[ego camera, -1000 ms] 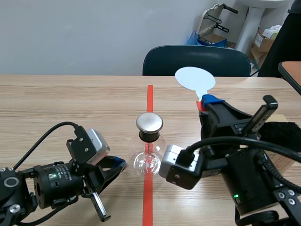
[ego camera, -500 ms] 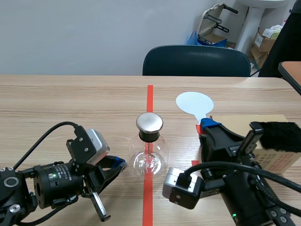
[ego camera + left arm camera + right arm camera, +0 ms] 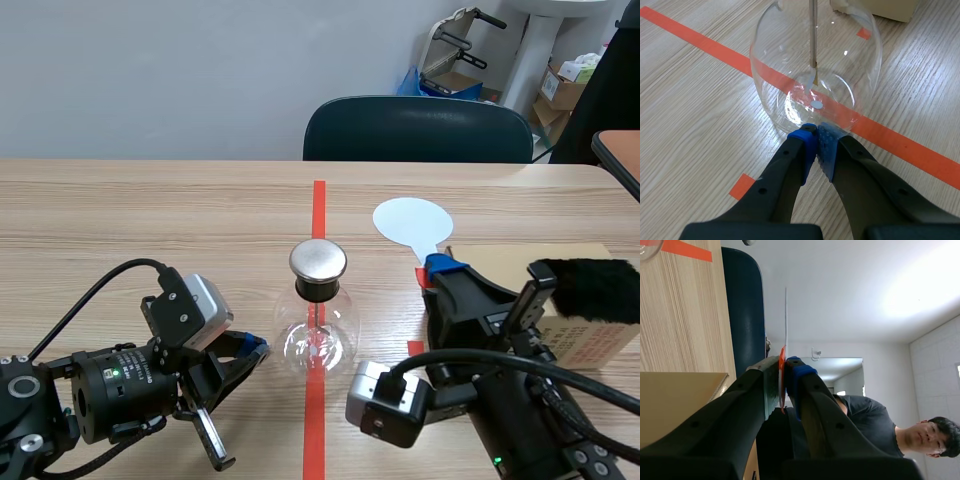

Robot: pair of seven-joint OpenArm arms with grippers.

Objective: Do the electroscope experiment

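The electroscope, a round glass flask (image 3: 318,335) with a metal cap (image 3: 318,261) and a rod inside, stands on the red tape line at the table's middle. My left gripper (image 3: 256,349) lies low beside it. In the left wrist view its blue fingertips meet, shut on nothing (image 3: 816,134), just short of the flask's (image 3: 790,75) side. My right gripper (image 3: 440,266) is shut on the orange handle of a white round paddle (image 3: 412,221), held upright to the right of the flask. The right wrist view shows the paddle (image 3: 786,320) edge-on between the fingers (image 3: 785,366).
A tan cardboard box (image 3: 578,340) sits at the right with a black furry cloth (image 3: 590,288) on it, close to the right arm. A dark chair (image 3: 418,130) stands behind the far table edge. A person (image 3: 875,422) appears in the right wrist view.
The right arm has dropped and drawn back toward the near edge, bringing the paddle lower and nearer; it barely moved in the last half second. The left arm stayed still.
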